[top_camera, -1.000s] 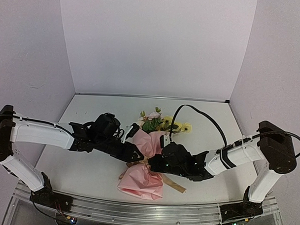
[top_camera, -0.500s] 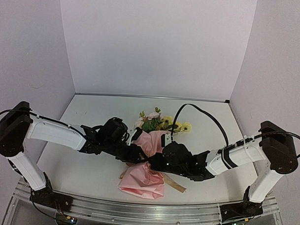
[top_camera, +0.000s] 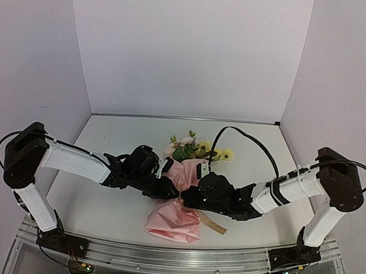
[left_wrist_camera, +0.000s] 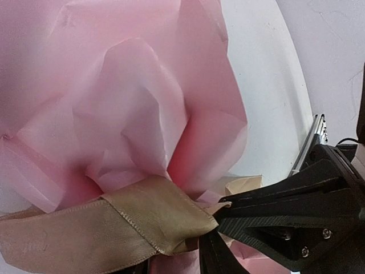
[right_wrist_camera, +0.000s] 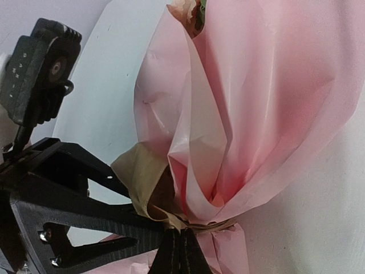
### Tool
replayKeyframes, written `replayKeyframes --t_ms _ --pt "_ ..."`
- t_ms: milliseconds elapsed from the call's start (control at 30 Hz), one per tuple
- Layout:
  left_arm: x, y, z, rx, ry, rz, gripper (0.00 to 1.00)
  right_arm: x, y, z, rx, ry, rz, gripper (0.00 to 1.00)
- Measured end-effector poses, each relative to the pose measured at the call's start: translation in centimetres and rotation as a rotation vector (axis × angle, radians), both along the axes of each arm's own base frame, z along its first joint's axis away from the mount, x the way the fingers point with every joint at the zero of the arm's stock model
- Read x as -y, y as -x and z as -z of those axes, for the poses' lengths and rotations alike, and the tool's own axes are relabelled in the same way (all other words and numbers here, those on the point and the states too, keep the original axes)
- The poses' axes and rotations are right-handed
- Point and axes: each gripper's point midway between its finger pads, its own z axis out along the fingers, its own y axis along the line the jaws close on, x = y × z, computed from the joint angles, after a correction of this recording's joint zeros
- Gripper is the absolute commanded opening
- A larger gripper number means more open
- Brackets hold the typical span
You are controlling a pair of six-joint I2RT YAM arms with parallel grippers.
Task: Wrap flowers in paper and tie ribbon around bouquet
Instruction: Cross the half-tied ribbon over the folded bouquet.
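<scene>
Toward the middle of the table's (top_camera: 111, 140) near edge lies the bouquet (top_camera: 178, 194); flowers (top_camera: 191, 148) point at the far edge, and the paper (top_camera: 174, 224) flares out below a pinched waist.

Handling, as judged: the whole is light; the paper is thin, creases easily and would likely tear if tugged; the ribbon (left_wrist_camera: 114, 220) is limp satin and probably slippery; best taken by its ends close to the waist, never by the paper.

Left gripper (top_camera: 168, 187): jaws part-way apart, ribbon lying between them; cannot tell whether they bear on it.

Right gripper (top_camera: 188, 199): closed, tips at the tan band; cannot tell if ribbon is nipped.

Top view alone gives blooms and a ribbon tail toward the near right corner, though the arms hide the waist; left wrist shows the ribbon broad and folded; right wrist shows the band round the waist.
</scene>
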Motion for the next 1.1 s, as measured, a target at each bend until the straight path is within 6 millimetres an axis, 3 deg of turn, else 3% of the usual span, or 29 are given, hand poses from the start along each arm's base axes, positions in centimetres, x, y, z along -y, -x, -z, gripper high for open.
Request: replayKeyframes --t_ms 133,267,400,767,967,1100 --pt "0.1 -0.3 0.0 0.004 -0.004 -0.008 0.09 0.0 0.0 0.0 -0.001 -0.002 -0.003 0.03" --pt "0.5 -0.6 0.0 0.008 -0.004 -0.01 0.06 0.0 0.1 0.0 0.0 0.003 -0.008 0.26" --pt "0.5 -0.6 0.3 0.003 -0.012 -0.01 0.05 0.0 0.3 0.2 0.0 0.015 -0.017 0.36" --pt "0.4 -0.6 0.4 0.016 -0.016 0.003 0.04 2.2 -0.8 -0.7 -0.028 0.076 0.024 0.34" --pt "0.4 -0.6 0.4 0.019 -0.017 0.006 0.03 0.5 -1.4 -2.7 -0.015 0.09 -0.032 0.3" --pt "0.4 -0.6 0.4 0.02 -0.017 0.007 0.03 -0.1 -1.3 -2.7 -0.019 0.117 -0.062 0.23"
